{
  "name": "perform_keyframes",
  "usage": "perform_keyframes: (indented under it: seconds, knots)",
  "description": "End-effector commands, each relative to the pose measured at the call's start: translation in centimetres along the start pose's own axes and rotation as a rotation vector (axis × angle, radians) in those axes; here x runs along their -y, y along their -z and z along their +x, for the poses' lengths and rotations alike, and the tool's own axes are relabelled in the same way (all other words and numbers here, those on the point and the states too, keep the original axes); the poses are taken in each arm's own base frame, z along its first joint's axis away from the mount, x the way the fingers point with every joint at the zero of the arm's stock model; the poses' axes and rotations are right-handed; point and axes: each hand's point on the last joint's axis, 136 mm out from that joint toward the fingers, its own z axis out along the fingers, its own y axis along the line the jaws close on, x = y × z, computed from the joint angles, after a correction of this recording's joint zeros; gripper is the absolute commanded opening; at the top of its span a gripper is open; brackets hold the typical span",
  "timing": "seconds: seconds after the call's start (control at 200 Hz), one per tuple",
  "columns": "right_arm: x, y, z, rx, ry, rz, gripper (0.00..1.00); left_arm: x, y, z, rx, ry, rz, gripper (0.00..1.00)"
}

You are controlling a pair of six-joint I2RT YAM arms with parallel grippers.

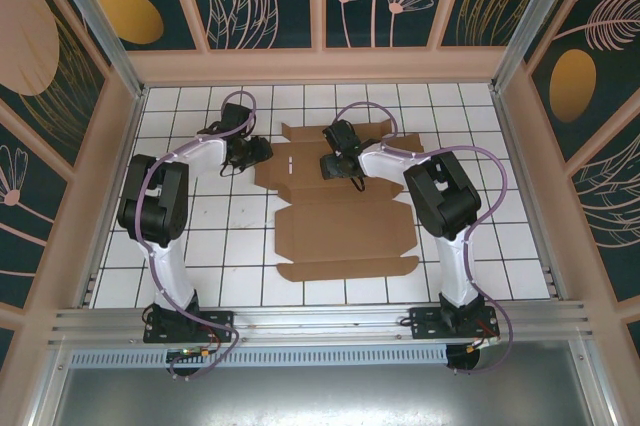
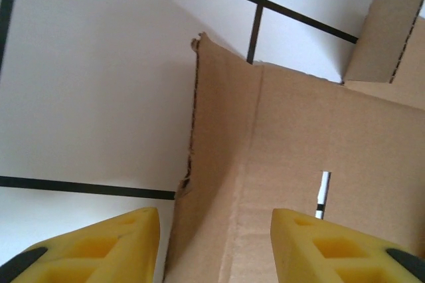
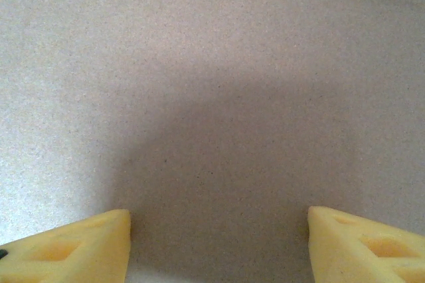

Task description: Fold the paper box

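Brown corrugated cardboard, the paper box (image 1: 345, 221) lies opened out flat on the white tiled table (image 1: 200, 236), its flaps and notches spread and its creases showing as faint lines. My left pincer (image 1: 258, 151) sits at the box's far left edge. From my left wrist I see that pincer (image 2: 214, 230) released, its yellow fingers (image 2: 99, 246) well apart: one is over bare table (image 2: 86, 97) just outside the box, the other over the cardboard (image 2: 299, 137), with the ragged cut edge running between them. A narrow slit (image 2: 323, 193) in the sheet lies just inside that edge, near the inner finger. I cannot tell whether either finger touches the cardboard. My right pincer (image 1: 338, 168) hangs over the box's far panel, inward from the left one. My right wrist shows it (image 3: 219, 250) released too, jaws wide, its fingers (image 3: 66, 246) very close above plain cardboard (image 3: 212, 97) that carries their soft shadow. Neither pincer grasps anything.
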Motion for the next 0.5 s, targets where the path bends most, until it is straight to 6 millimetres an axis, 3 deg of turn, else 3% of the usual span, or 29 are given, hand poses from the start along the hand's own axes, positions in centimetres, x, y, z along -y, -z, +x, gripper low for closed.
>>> perform_keyframes:
  seconds: [0.0,0.315,0.495]
  knots:
    - [0.2,-2.7,8.6,-0.272,0.045,-0.021,0.67,1.7,0.4,-0.1,-0.007,-0.008,0.085,0.47]
    - [-0.1,-3.1,8.8,-0.286,0.037,-0.029,0.67,4.6,1.0,0.5,-0.036,0.028,0.247,0.47]
    - [-0.2,-3.2,8.8,-0.288,0.037,-0.031,0.67,6.0,-0.5,2.1,-0.08,0.025,0.292,0.48]
